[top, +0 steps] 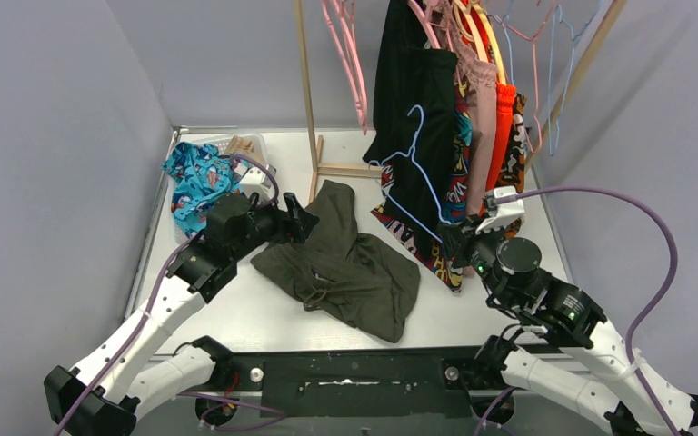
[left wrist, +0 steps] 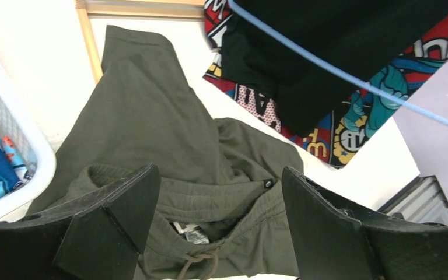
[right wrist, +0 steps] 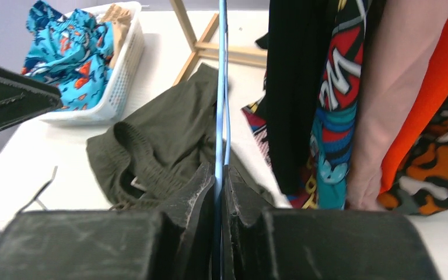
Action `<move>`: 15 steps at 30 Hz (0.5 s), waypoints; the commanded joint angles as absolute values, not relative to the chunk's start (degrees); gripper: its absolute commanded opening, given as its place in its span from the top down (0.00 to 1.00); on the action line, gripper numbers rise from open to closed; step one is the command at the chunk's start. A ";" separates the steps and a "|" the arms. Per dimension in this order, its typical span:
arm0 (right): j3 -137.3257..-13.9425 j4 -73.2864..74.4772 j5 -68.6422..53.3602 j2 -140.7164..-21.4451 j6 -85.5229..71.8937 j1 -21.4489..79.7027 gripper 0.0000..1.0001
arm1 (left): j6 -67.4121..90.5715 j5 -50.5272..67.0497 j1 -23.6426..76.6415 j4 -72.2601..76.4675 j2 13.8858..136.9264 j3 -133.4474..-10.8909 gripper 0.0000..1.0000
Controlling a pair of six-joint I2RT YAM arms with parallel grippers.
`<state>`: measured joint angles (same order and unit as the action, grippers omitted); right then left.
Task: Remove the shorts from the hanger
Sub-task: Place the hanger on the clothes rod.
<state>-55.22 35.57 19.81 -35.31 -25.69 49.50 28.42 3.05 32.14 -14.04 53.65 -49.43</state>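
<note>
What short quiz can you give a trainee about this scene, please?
1. Multiple choice: the right gripper is shut on what? A) black shorts B) blue hanger C) basket
2. True or false: the olive shorts lie on the table, off any hanger.
3. Fill the gap: the left gripper hovers above the olive shorts with its jaws ____.
Key: 1 B; 2 true; 3 open.
</note>
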 commanded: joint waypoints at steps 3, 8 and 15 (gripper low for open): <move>-59.48 20.44 25.20 -40.95 -9.94 49.53 1.00 | 26.87 -1.25 31.84 -15.46 51.96 -48.69 0.22; -60.49 12.15 26.78 -44.40 -3.55 49.54 1.00 | 27.42 -2.98 31.78 -15.82 51.15 -47.24 0.22; -63.69 4.38 29.33 -48.62 1.92 49.57 1.00 | 27.77 -3.46 31.81 -16.14 51.32 -46.68 0.21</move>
<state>-58.98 15.25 26.11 -47.05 -3.44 49.50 27.92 -2.37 32.14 -17.37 52.27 -46.24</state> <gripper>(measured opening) 0.055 0.785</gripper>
